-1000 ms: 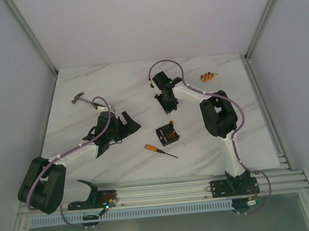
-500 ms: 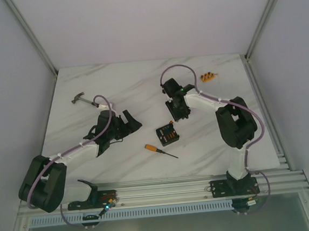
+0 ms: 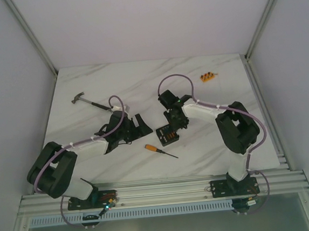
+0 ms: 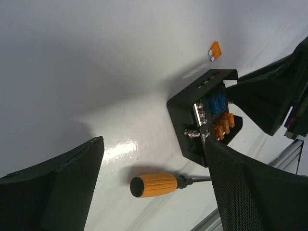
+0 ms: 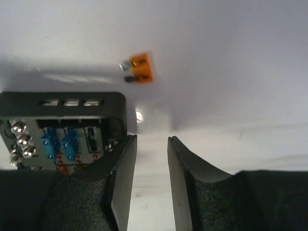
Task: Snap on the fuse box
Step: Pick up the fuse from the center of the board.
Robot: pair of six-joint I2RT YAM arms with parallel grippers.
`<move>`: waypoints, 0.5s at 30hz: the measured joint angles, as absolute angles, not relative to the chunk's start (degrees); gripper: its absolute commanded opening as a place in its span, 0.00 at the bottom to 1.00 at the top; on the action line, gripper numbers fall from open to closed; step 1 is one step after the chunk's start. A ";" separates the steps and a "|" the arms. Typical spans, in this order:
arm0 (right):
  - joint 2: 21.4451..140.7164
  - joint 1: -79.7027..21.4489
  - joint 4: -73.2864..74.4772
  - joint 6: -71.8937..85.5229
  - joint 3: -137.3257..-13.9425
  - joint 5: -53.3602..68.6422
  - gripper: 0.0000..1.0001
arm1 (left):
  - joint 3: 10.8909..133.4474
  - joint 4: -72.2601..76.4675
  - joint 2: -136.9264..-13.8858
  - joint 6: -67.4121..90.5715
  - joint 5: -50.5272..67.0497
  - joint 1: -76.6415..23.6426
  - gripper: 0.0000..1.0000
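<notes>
- The fuse box (image 3: 167, 134) lies flat on the white marbled surface (image 3: 237, 135), near the middle and between the ends of the two arms.
- Its top face is uncovered. The wrist views show blue and orange fuses and a row of silver screw heads inside.
- The right jaws hang just over the box's far side, parted a little and grasping nothing, with bare surface showing in the gap.
- In the right wrist view one of the right fingers (image 5: 120, 187) overlaps a corner of the box. Whether it touches cannot be told.
- The left jaws are spread wide and hold nothing. They sit low, to the left of the box and apart from it.
- A screwdriver (image 3: 160, 151) with an orange handle lies on the surface just on the near side of the box.
- A loose orange fuse (image 5: 139, 68) lies on the surface just beyond the box's far edge, not touching it.
- A hammer (image 3: 85, 100) lies at the far left.
- A small orange block (image 3: 208, 77) sits at the far right, well apart from the box.
</notes>
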State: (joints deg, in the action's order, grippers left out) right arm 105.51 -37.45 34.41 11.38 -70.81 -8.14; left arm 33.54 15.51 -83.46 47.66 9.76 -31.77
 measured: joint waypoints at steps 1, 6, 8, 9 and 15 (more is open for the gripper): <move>106.19 -38.04 33.89 11.42 -71.35 -8.03 0.38 | 33.54 15.59 -83.96 47.99 9.91 -31.92 0.93; 110.08 -40.34 32.58 11.68 -74.76 -7.09 0.39 | 33.56 16.99 -85.14 49.32 11.14 -32.29 0.90; 110.85 -41.19 31.92 11.77 -76.23 -6.63 0.38 | 33.56 17.87 -85.58 49.80 11.75 -32.38 0.90; 111.09 -41.56 31.62 11.79 -76.75 -6.42 0.39 | 33.56 18.28 -85.82 50.04 11.94 -32.38 0.89; 111.42 -42.33 30.94 11.75 -78.76 -6.00 0.44 | 33.54 19.25 -86.30 50.98 12.29 -32.38 0.89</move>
